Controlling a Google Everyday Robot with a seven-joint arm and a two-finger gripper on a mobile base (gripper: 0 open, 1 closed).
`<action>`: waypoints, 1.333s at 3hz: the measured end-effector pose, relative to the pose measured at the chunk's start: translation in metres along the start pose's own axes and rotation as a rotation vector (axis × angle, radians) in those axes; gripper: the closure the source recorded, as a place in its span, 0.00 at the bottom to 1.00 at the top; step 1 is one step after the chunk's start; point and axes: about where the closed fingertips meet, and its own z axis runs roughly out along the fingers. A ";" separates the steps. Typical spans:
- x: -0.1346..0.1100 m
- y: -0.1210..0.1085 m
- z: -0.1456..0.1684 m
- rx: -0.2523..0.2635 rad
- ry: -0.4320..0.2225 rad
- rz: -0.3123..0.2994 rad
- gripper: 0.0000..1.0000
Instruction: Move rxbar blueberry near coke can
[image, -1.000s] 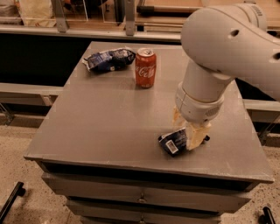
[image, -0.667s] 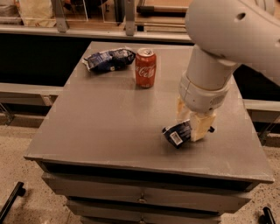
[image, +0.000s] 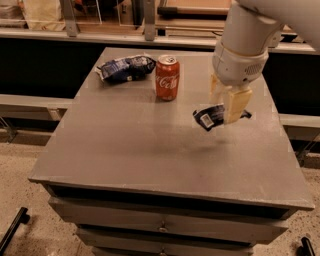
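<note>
The claw (image: 227, 107), pinching the rxbar blueberry (image: 209, 118) by one end above the tabletop (image: 150, 145), may let it slip or knock the coke can (image: 167, 78) over.

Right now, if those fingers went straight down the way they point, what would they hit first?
The table. The gripper points down, fingers shut on the rxbar, held right of the can, so the bar would likely touch first. Nothing else seems to lie beneath, though depth is unclear.

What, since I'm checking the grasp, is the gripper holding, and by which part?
The gripper, above the table, holds the rxbar blueberry near one end, barcode end sticking out.
</note>
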 end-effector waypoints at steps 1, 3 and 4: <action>0.012 -0.036 -0.013 0.045 -0.026 0.061 1.00; 0.024 -0.078 -0.017 0.123 -0.051 0.193 1.00; 0.031 -0.088 -0.007 0.129 -0.039 0.263 1.00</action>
